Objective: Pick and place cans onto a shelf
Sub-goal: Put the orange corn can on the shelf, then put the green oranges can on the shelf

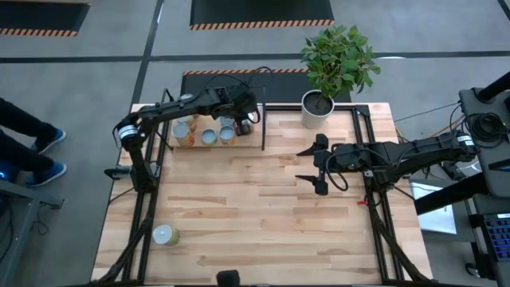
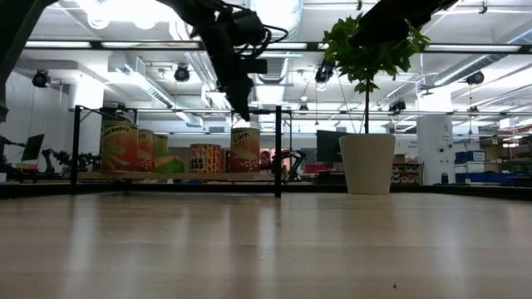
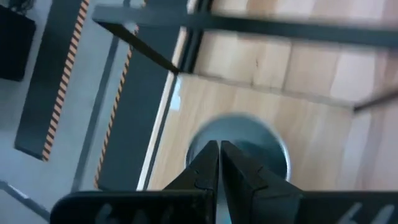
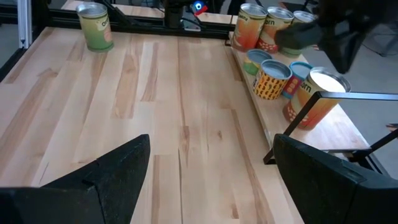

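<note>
Several cans (image 1: 209, 136) stand upright on the shelf (image 1: 249, 143) at the table's far left. My left gripper (image 1: 244, 118) is shut and slants down over the rightmost one, a can labelled Corn (image 2: 245, 149). In the low view its tips (image 2: 244, 115) hang a little above that can. In the left wrist view the shut fingers (image 3: 219, 163) point at the can's silvery top (image 3: 261, 140). One green-labelled can (image 1: 165, 234) stands alone near the table's near left corner. My right gripper (image 1: 315, 167) waits wide open above the table's middle right, with nothing between its fingers.
A white pot with a green plant (image 1: 317, 107) stands at the far edge, just right of the shelf's black divider bar (image 1: 263, 127). Black frame posts (image 2: 278, 149) edge the shelf. Bare wooden tabletop (image 1: 239, 207) lies between the shelf and the lone can.
</note>
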Controlling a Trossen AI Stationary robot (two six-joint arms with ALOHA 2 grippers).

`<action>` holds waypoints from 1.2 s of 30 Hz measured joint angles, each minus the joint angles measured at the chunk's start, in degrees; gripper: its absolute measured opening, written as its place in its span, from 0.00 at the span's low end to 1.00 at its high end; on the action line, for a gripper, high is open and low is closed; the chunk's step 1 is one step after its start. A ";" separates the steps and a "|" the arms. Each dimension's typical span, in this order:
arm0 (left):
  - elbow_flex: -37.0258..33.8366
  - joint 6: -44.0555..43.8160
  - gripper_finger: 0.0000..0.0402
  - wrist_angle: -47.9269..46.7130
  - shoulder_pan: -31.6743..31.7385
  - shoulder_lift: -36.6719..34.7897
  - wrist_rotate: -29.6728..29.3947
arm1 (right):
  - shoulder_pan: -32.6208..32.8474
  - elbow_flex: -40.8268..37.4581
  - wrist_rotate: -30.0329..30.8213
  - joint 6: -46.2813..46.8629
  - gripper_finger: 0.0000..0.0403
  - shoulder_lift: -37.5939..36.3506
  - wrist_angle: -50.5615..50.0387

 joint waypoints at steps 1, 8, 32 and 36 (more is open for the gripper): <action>0.00 0.82 0.00 -1.46 0.02 -0.26 0.06 | 0.00 0.00 0.00 0.03 0.81 0.01 0.00; -0.92 1.69 0.00 -3.19 0.28 0.93 4.53 | 0.01 -0.02 0.00 0.14 0.81 0.00 -0.02; -0.44 -2.89 0.00 1.97 -1.08 0.24 -2.62 | -0.01 -0.04 0.07 0.71 0.81 0.01 0.09; -0.52 -5.14 0.00 2.37 -4.51 -3.33 -2.63 | -0.01 -0.07 0.40 0.76 0.81 0.01 0.15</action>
